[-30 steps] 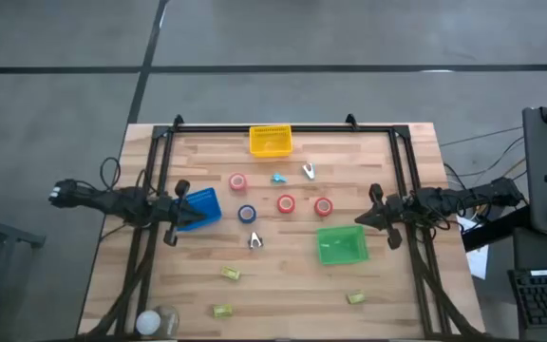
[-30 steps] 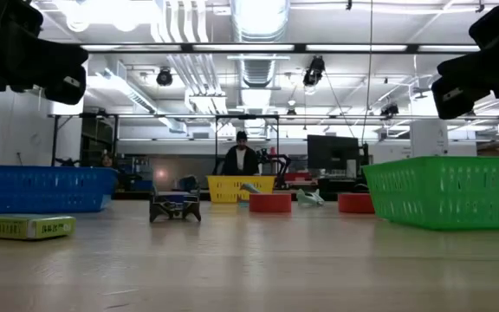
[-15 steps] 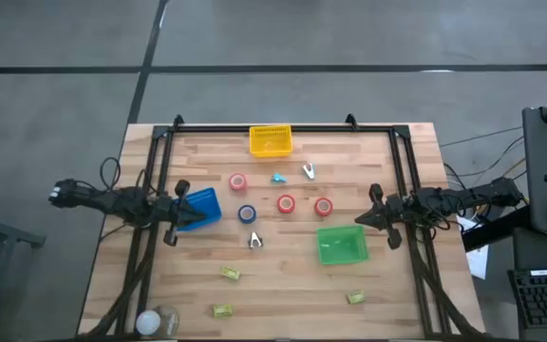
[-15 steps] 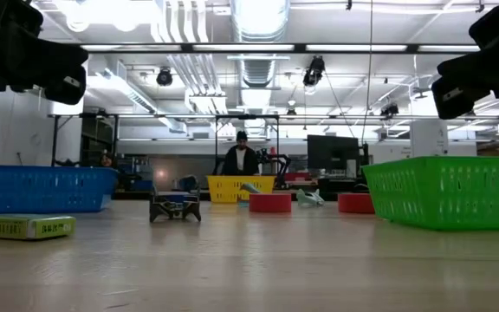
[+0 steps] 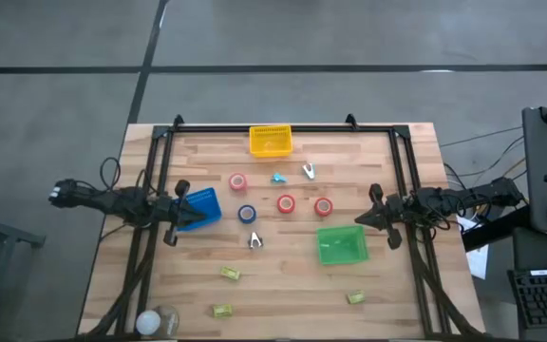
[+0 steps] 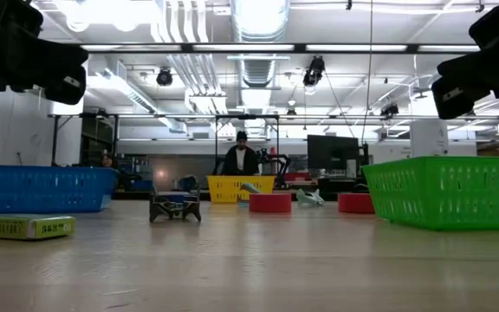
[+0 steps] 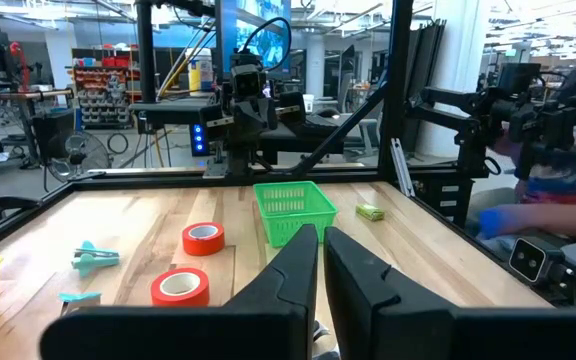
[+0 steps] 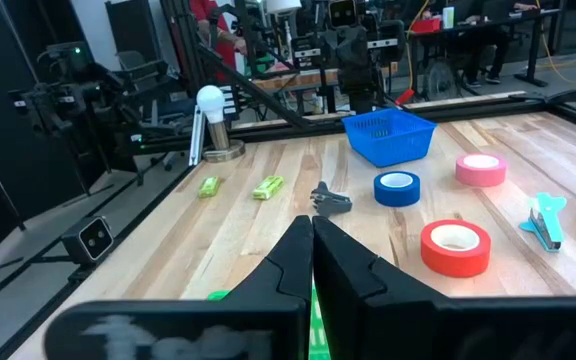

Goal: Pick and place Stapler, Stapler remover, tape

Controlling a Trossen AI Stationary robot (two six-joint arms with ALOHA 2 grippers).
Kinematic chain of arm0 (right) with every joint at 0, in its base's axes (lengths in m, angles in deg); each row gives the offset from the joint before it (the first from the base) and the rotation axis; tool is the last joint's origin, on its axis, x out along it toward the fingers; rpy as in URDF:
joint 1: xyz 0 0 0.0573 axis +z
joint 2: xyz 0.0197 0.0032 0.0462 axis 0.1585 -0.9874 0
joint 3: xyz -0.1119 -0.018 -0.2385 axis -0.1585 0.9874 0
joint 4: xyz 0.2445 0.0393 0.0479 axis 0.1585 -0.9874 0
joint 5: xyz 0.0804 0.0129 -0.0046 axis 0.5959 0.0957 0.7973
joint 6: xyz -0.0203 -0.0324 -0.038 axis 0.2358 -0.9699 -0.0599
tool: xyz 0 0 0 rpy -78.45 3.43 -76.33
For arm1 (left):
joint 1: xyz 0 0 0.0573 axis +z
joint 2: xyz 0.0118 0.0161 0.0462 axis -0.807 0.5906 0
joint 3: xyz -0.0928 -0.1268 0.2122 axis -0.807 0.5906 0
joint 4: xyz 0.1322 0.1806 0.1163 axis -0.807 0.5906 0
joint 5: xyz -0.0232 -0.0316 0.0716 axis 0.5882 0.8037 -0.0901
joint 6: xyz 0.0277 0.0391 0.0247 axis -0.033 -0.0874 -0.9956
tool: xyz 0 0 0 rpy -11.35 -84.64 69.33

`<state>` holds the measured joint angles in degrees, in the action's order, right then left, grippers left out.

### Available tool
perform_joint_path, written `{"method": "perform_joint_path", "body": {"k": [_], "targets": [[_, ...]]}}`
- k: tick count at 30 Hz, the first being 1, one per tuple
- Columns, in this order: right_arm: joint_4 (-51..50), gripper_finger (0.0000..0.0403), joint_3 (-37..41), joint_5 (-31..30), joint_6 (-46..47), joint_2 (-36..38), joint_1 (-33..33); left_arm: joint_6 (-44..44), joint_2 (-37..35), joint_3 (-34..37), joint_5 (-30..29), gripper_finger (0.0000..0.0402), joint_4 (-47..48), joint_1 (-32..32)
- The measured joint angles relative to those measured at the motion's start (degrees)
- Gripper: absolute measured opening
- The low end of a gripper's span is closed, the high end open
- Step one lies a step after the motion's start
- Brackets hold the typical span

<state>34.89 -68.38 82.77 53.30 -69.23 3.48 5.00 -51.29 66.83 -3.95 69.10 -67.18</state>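
Four tape rolls lie flat mid-table: pink point(image 5: 237, 181), blue point(image 5: 247, 214) and two red point(image 5: 286, 202) point(image 5: 323, 205). Stapler removers lie near them: teal point(image 5: 278, 178), pale point(image 5: 309, 171) and dark point(image 5: 255, 241). Three small yellow-green stapler boxes point(image 5: 231, 274) point(image 5: 222, 310) point(image 5: 354, 298) lie toward the near edge. My left gripper point(image 5: 186, 211) hovers level over the blue basket point(image 5: 202, 206), its fingers point(image 7: 298, 262) nearly together, holding nothing. My right gripper point(image 5: 361, 220) hovers shut and level above the green basket's point(image 5: 341, 244) far right corner.
A yellow basket point(image 5: 271, 141) stands at the far edge's middle. A black frame point(image 5: 283, 127) runs along the far edge and both sides. A white bulb-shaped lamp and a clear object point(image 5: 155, 322) stand at the near left corner. A person point(image 6: 242, 156) is in the room behind.
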Motion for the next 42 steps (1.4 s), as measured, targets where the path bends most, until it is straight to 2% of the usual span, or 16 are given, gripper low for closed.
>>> {"method": "perform_joint_path", "body": {"k": [17,20,25,27,32,36,39,42], "targets": [[0.02,0.0008,0.02,0.0,0.0,0.0,0.0,0.02,0.01,0.0,0.0,0.0026,0.02,0.0],[2.09,0.0008,0.02,-1.94,-0.21,-0.02,-0.01,0.0,0.0,0.0,0.0,0.0026,0.01,0.0],[8.43,0.0008,0.02,-2.96,10.22,0.0,0.0,0.0,-0.01,0.0,0.0,0.0026,0.0,0.01],[9.29,0.0008,0.02,-3.33,10.13,0.0,-0.04,0.02,0.01,0.0,0.0,0.0026,0.0,0.0],[9.94,0.0008,0.02,-8.31,12.0,-0.02,-0.04,0.02,-0.01,0.0,0.0,0.0026,0.02,-0.01],[13.68,0.0008,0.0,-9.14,13.24,-1.0,-0.04,0.02,-0.01,0.0,0.0,0.0026,0.02,0.01],[14.97,0.0009,0.02,-9.8,14.95,-3.6,-0.02,0.01,0.0,0.0,0.04,0.0026,0.04,0.0],[15.26,0.0009,0.01,-14.48,17.95,-8.1,0.13,0.0,0.01,0.0,0.09,0.0026,0.06,-0.01]]}}
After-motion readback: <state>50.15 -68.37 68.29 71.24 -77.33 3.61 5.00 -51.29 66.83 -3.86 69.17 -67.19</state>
